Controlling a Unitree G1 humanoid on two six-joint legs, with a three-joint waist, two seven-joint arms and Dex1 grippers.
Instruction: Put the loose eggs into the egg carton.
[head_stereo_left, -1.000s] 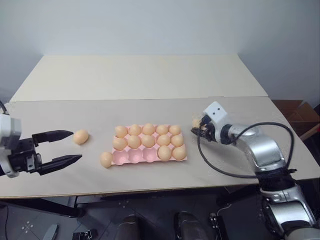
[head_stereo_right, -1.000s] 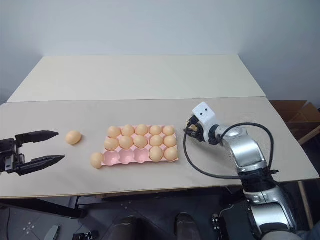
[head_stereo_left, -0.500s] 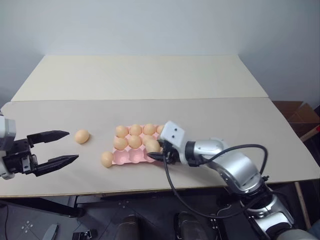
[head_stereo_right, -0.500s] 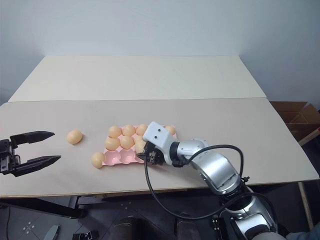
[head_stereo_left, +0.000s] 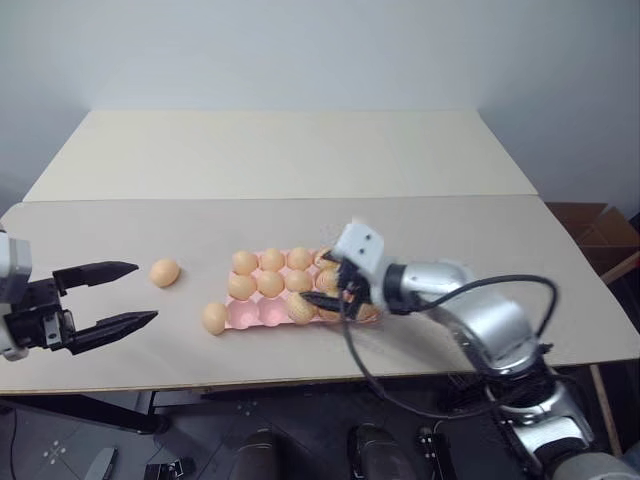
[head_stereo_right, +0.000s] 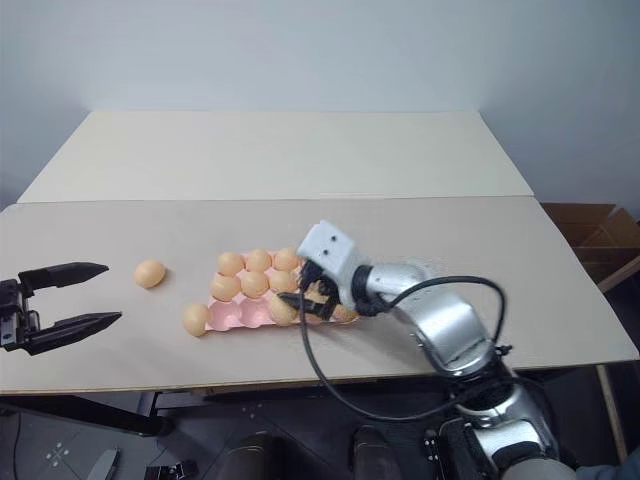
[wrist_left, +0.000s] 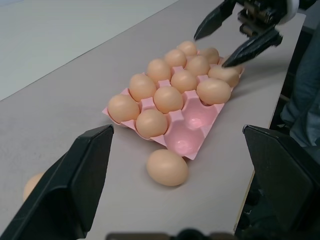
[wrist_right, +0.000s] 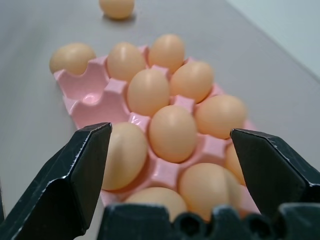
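Pale tables sit in front of a plain light wall. On the near table (head_stereo_left: 480, 240), the pink egg carton (wrist_left: 196, 118) is almost full, with two cups bare at its 9 o'clock end. The right claw (head_stereo_left: 328, 284) hangs wide open over the carton, probably after letting an egg go. Two loose eggs wait, one (head_stereo_left: 213, 318) touching the carton's corner, one (head_stereo_left: 164, 272) farther toward 9 o'clock. The left claw (head_stereo_left: 130, 294) is open near them, ready to grab.

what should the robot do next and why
Probably lift the right gripper clear of the egg carton: its fingers are open above the carton with no egg between them. Two cups look empty, and two loose eggs lie nearer the open left gripper.
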